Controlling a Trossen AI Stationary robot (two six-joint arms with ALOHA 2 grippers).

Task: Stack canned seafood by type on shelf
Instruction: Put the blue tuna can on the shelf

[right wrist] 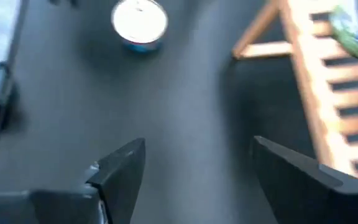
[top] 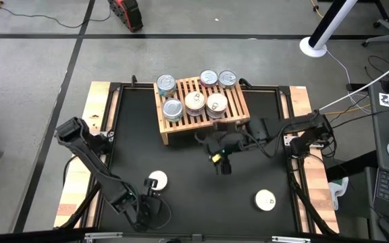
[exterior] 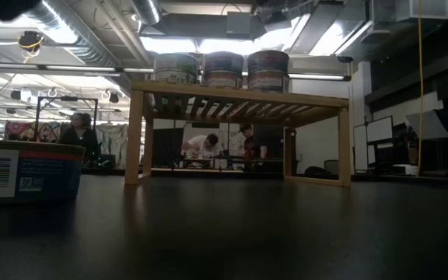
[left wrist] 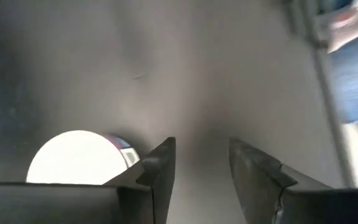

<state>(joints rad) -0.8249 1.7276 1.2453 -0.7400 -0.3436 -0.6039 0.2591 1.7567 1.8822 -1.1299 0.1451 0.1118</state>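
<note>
Left pincer [left wrist: 199, 180], fingers parted, hovers just beside a white-lidded tin [left wrist: 76, 157].

An open lab or workshop: exposed silver ceiling ducts [exterior: 208, 27] across the frame's top, seated people [exterior: 80, 134] at cluttered benches mid-left.

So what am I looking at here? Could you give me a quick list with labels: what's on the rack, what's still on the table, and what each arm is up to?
rack: wooden shelf at the table's far side
tins on rack: six, lying flat, none stacked
tins on table: two, one near the left gripper, one near the front right
left gripper: open, empty, beside the near-left tin
right gripper: open, empty, over the table in front of the rack
</note>
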